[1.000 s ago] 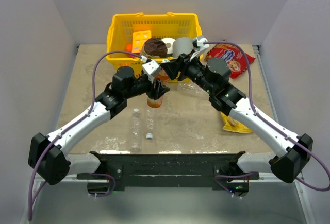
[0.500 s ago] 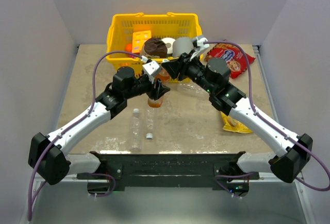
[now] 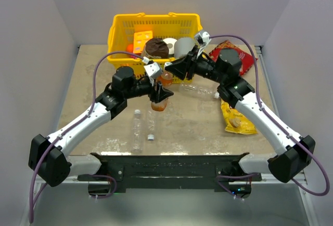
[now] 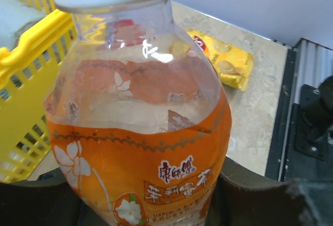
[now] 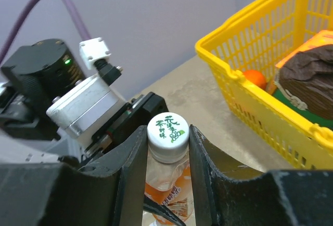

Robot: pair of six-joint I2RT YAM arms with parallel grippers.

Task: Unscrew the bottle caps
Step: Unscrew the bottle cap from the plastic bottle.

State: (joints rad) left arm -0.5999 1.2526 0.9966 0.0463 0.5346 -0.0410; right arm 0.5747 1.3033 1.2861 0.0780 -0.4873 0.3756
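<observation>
The orange-drink bottle (image 3: 158, 104) is held above the table in my left gripper (image 3: 160, 95), which is shut on its labelled body (image 4: 140, 153). Its cap (image 5: 167, 131) is white with green print. My right gripper (image 5: 167, 138) is shut on that cap, one finger pressing on each side; in the top view it (image 3: 168, 75) sits over the bottle's top. Two clear bottles (image 3: 137, 131) (image 3: 151, 119) lie near the front left. A third clear bottle (image 3: 200, 88) lies under the right arm.
A yellow basket (image 3: 118, 35) with packets, a roll and a grey can stands at the back, close behind both grippers (image 5: 244, 75). A red snack bag (image 3: 245, 61) lies at the back right. A yellow snack bag (image 3: 237, 120) lies under the right forearm.
The right arm's wrist and forearm have swung back and to the right while its gripper stays on the cap. The orange bottle has shifted slightly right.
</observation>
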